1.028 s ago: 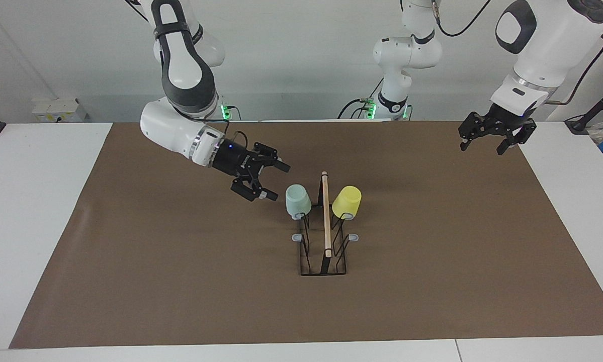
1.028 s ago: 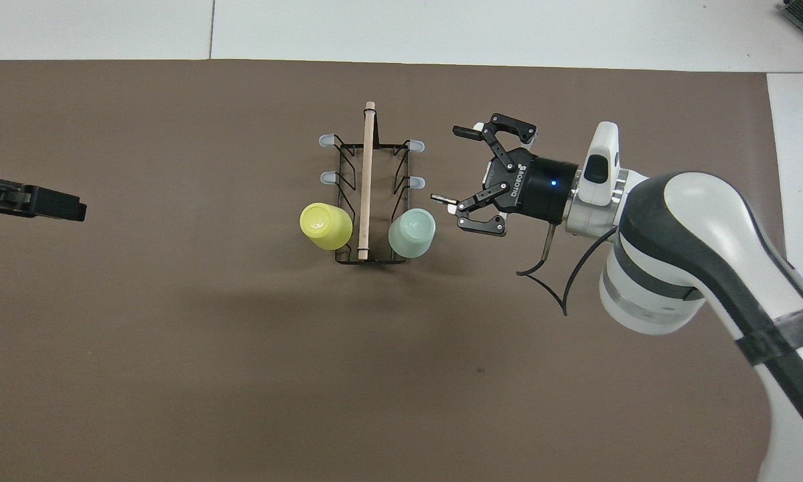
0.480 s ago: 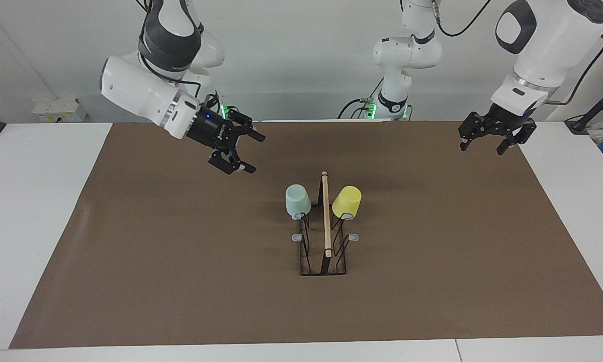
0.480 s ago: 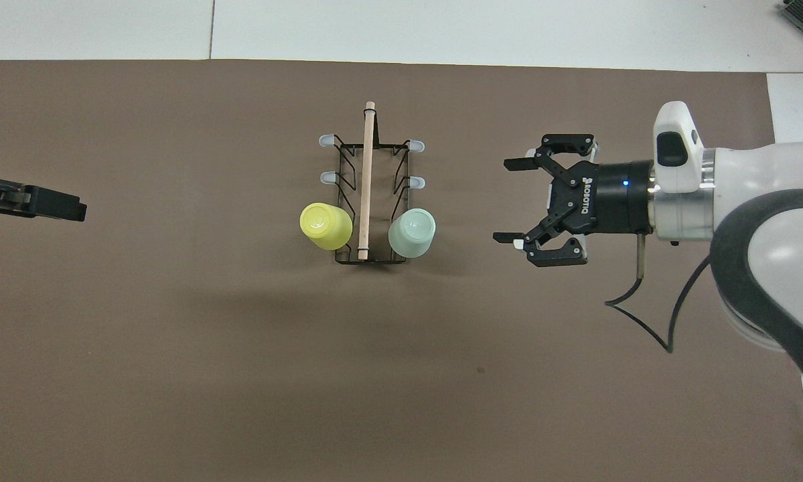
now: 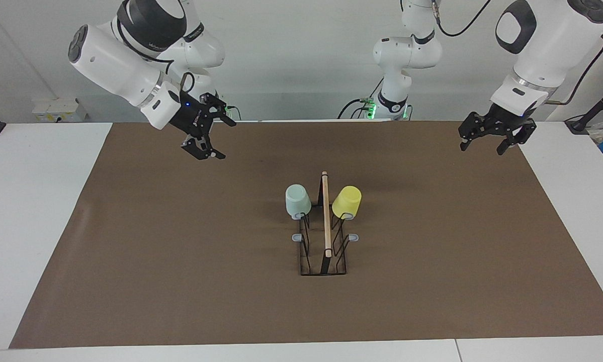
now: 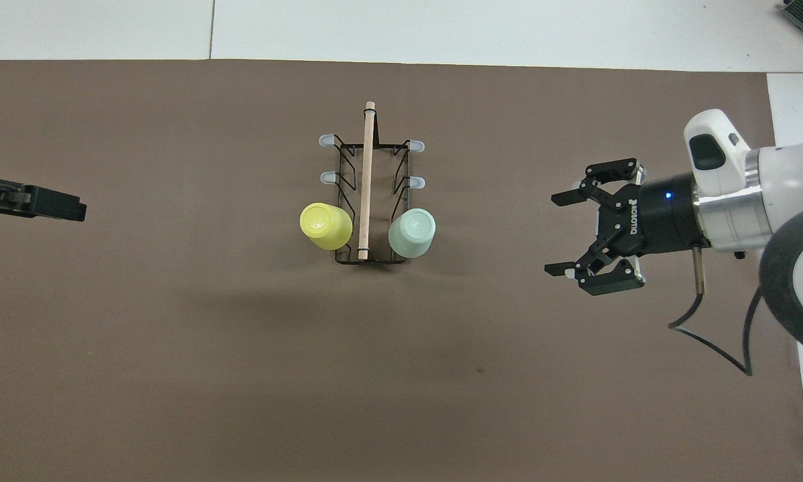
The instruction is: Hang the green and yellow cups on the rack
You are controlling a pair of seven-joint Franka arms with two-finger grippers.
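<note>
In the facing view the rack point(image 5: 324, 236) stands at frame centre on the brown worktop point(image 5: 180, 281); higher up, the green cup point(image 5: 297, 201) and the yellow cup point(image 5: 347, 201) each sit upturned on a prong, either side of the wooden rod; both look hung, so the task seems done (only pulling clear is left); upper left, the right pincer point(image 5: 220, 138) hangs spread and empty; upper right, the left pincer point(image 5: 482, 144) waits, spread too
</note>
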